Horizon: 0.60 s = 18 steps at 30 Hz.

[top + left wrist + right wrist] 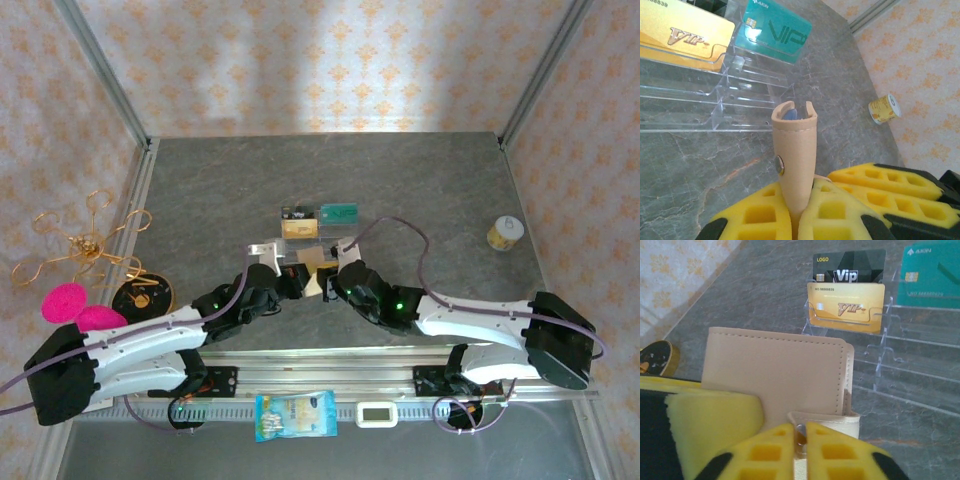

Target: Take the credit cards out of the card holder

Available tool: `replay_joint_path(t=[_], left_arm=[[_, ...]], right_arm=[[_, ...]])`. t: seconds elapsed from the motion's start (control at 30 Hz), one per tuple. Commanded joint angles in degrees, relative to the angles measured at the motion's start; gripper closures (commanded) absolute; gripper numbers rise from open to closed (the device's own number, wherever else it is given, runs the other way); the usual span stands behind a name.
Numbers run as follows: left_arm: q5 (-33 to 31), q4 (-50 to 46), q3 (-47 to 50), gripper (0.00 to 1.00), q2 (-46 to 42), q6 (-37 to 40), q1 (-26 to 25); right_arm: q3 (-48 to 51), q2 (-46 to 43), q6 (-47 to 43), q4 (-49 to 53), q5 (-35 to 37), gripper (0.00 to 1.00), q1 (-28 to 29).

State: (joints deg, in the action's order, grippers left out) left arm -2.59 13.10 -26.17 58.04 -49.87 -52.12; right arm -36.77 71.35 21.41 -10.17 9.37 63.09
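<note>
The tan card holder (318,272) is held on edge well above the table, in front of the clear rack. My left gripper (801,200) is shut on the lower part of the card holder (796,155), whose folded edge points up with a little blue showing at the top. My right gripper (800,440) is closing on the snap tab (832,421) at the card holder's (775,370) side. A gold credit card (846,307), a black one (850,267) and a teal one (932,275) stand in the rack.
The clear acrylic rack (305,238) stands right behind the grippers. A small yellow jar (505,233) sits at the right. At the left are a gold wire ornament (85,240), pink pads (75,305) and a black disc (142,293). A snack packet (295,415) and a white timer (378,412) lie near the bases.
</note>
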Motion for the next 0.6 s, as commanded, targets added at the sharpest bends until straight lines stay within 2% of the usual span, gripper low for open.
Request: replay_joint_path(t=[0.0, 0.2, 0.37, 0.43, 0.5, 0.57], left_arm=[[4.1, 2.1, -0.3, 1.0, -0.2, -1.2, -0.7], [4.3, 1.7, 0.5, 1.0, -1.0, -1.1, -0.7], [4.2, 1.7, 1.7, 1.0, -2.2, -0.4, -0.7], [4.5, 2.1, 2.5, 1.0, -3.0, -0.3, -0.3], [4.9, 2.5, 3.1, 1.0, -4.1, 0.2, 0.1], [4.8, 2.8, 3.7, 1.0, -5.0, 0.5, 0.3]], right_arm=[[-0.1, -0.6, 1.3, 3.8, 8.9, 1.0, -1.3], [2.1, -2.1, 5.9, 6.7, 9.1, 1.0, -3.8], [5.5, -7.8, 5.4, 5.2, 3.9, 1.0, -5.9], [7.0, -11.2, 3.5, 3.4, -1.4, 0.89, -6.7], [9.1, -15.9, 2.5, 1.2, -5.9, 0.67, -6.9], [11.1, -20.0, 2.6, -1.5, -9.6, 0.49, -7.1]])
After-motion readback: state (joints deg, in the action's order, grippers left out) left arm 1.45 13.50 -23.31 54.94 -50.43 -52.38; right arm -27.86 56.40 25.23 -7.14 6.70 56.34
